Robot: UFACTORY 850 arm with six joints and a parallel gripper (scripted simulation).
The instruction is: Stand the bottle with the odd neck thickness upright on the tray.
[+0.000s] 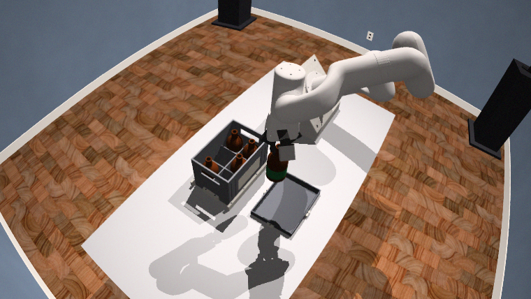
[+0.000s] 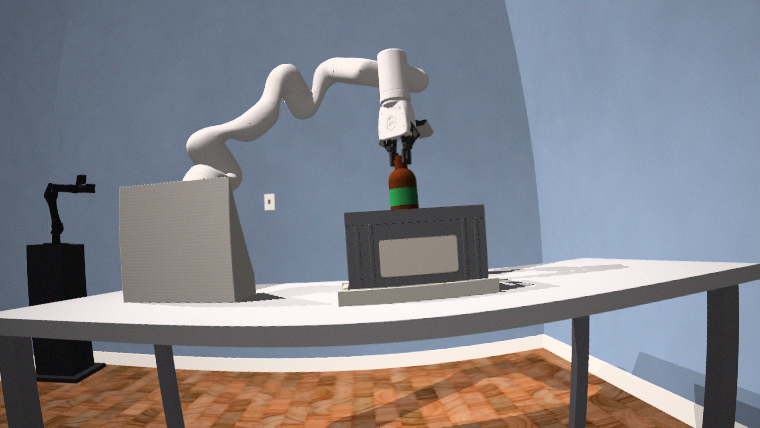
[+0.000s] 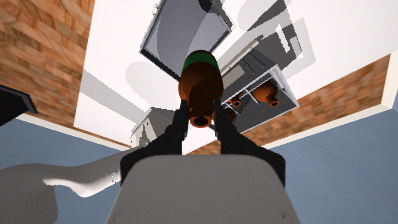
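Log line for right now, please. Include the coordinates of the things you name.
jaws [image 1: 277, 147] [image 2: 399, 154]: shut on green-banded bottle [image 1: 277, 167] [image 2: 403, 196] [image 3: 201, 82] | bottle: raised, near upright | crate [image 1: 212, 185] [image 2: 366, 255] [image 3: 287, 92]: four bottles inside | tray [image 1: 293, 200] [image 3: 185, 30]: no bottle on it

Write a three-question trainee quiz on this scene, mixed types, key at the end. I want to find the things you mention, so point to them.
1. True or false: the gripper [image 1: 277, 145] [image 2: 399, 155] [image 3: 200, 107] holds the green-labelled bottle [image 1: 277, 163] [image 2: 403, 186] [image 3: 201, 82] by its neck.
2. How many bottles stand in the crate [image 1: 212, 187] [image 2: 414, 215] [image 3: 287, 90]?
A) two
B) four
C) five
3. Fill in the blank: in the top view, the tray [image 1: 288, 207] [image 3: 187, 27] holds ____ bottles.

Key: 1 true; 2 B; 3 no
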